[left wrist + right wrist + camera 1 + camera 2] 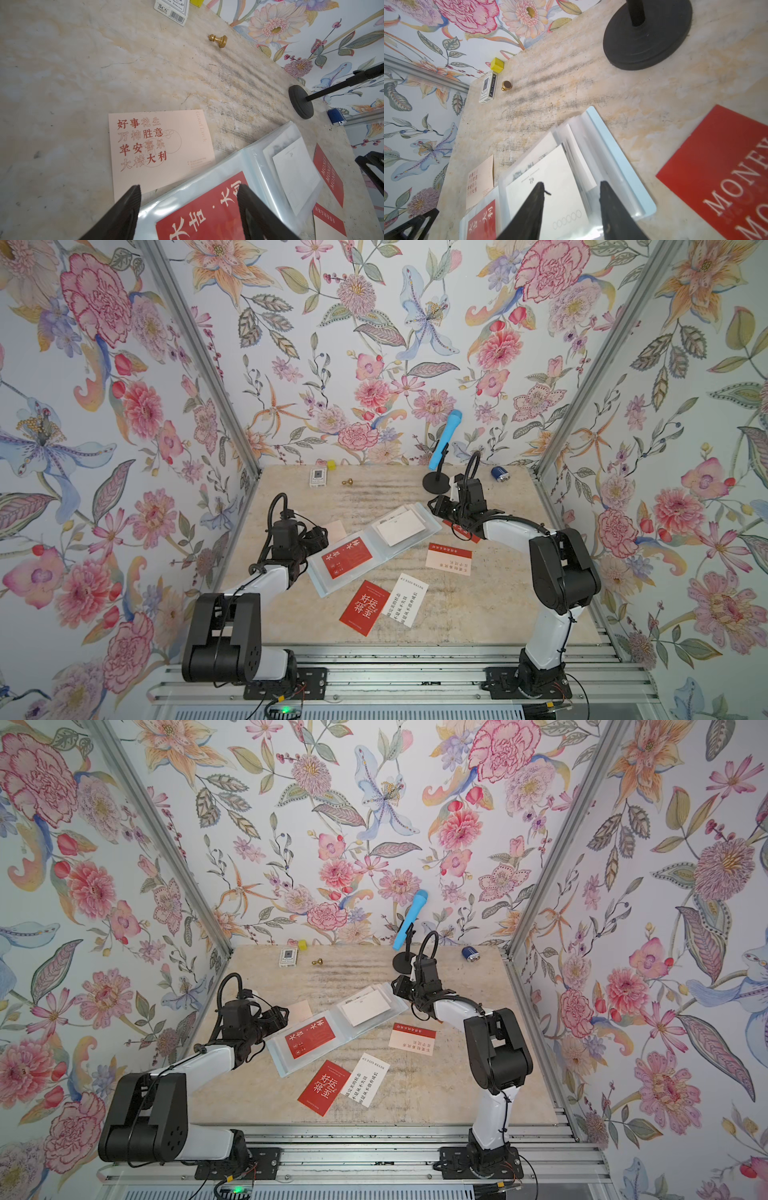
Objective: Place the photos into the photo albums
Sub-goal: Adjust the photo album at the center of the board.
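right gripper (pixel 572 184): jaws apart, white printed card (pixel 556 176) beneath tips inside pale blue plastic-sleeved album (pixel 620 162) | left gripper (pixel 188 187): jaws apart | advice: lift straight up, avoid snagging sleeve

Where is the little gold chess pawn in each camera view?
In both top views: gold pawn at the back of the table, beside the white card box.
Left wrist: lying tipped over, near that box.
Right wrist: base toward camera, beside that box.
Shared landmark: the box.

Floral-papered walls (pixel 374 323) enclose a scuffed beige marbled table (pixel 478 605) on three sides.
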